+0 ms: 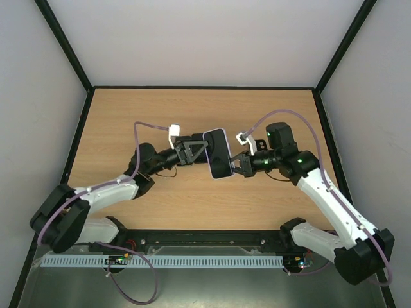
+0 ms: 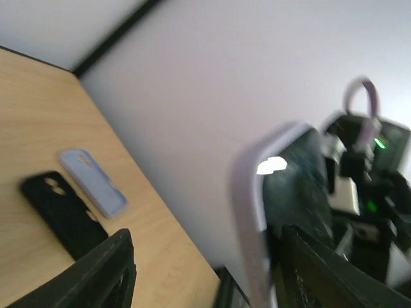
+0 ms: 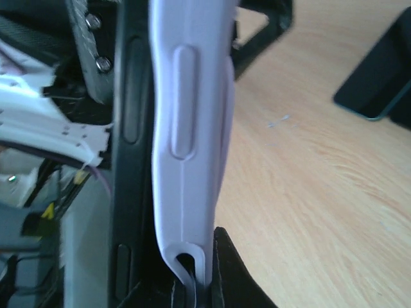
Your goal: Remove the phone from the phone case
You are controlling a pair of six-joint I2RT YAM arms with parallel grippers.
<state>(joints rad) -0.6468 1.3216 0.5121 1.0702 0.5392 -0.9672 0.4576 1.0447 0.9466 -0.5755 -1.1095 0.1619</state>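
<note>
Half done at best: found lilac case (image 3: 192, 128) peeled off one long edge of phone (image 3: 131, 160), not yet parted. Held clear above counter (image 1: 128, 115), between both hands. Recorded right hand (image 3: 189, 290) as clenched on case lip; cannot tell grip of left hand (image 1: 198, 152). Noted black case (image 2: 61, 215) and blue case (image 2: 93, 181) beyond left hand, close together. Judged ample room to draw hands outward.

Up off the surface (image 1: 128, 122), near its middle: phone (image 1: 219, 154) sitting in phone case (image 3: 189, 128). Left tool (image 1: 203, 152) at its left side, right tool (image 1: 235, 163) at its right side, a bit nearer the arm bases (both seeming to touch). In the left wrist view, flat on the surface, well apart from the phone: loose case (image 2: 93, 181), just beside and behind second loose case (image 2: 63, 215).
</note>
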